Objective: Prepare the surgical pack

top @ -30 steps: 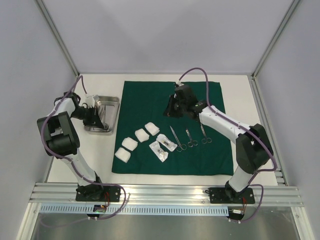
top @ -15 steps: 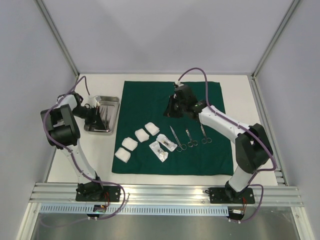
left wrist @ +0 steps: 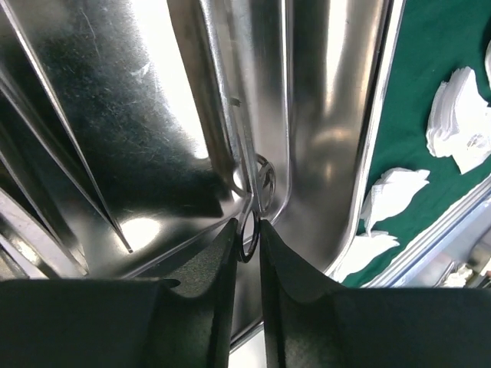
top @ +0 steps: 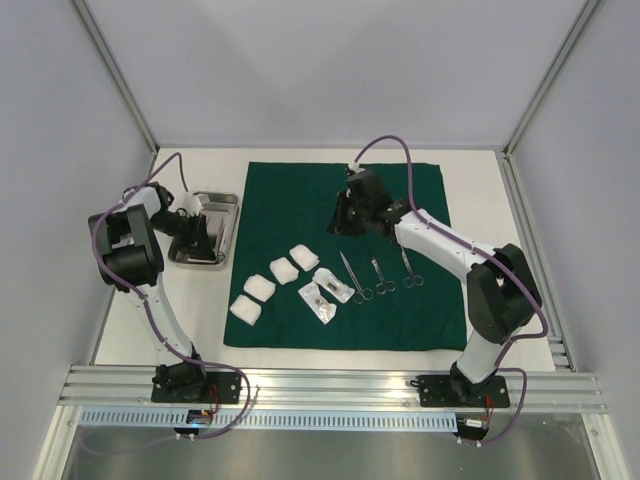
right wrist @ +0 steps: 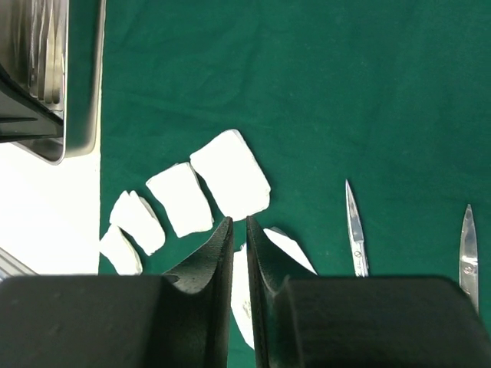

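Inside the steel tray [left wrist: 330, 115], our left gripper [left wrist: 248, 228] pinches a slim instrument [left wrist: 244, 165] by its ring handle; gauze squares [left wrist: 460, 115] lie right of the tray.

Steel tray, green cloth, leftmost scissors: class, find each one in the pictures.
steel tray [top: 224, 207], top view, bare floor near its far right corner.
green cloth [top: 290, 195], top view, bare far-left part.
leftmost scissors [top: 352, 274], top view, middle of its length.

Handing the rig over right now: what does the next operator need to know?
Left hand: inside the steel tray, pinching a ring-handled instrument by one ring.
Right hand: shut, empty, above the green cloth.
Done: four gauze squares, two white packets and three instruments lie on the flat cloth.
Left: likely the tray's instruments, then folding the cloth.
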Robot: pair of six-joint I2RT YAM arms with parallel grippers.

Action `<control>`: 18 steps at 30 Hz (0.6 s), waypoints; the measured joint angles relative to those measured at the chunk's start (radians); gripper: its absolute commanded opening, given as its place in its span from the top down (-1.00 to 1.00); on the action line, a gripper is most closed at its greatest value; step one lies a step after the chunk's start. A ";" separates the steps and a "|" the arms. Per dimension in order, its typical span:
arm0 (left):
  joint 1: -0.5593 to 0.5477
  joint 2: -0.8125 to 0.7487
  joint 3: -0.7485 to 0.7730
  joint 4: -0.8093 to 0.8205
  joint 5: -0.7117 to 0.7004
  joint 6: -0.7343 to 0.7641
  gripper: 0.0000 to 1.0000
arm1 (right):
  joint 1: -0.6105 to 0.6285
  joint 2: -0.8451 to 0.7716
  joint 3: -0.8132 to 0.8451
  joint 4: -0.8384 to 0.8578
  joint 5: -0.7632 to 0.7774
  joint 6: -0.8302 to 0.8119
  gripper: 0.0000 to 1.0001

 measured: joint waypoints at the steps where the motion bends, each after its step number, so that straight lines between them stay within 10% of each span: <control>1: 0.000 0.000 0.001 0.000 -0.003 0.000 0.47 | 0.000 0.000 0.002 -0.003 0.004 -0.001 0.72; 18: 0.000 -0.020 0.011 0.027 -0.062 -0.012 0.33 | -0.077 -0.049 0.008 -0.233 0.243 -0.107 0.24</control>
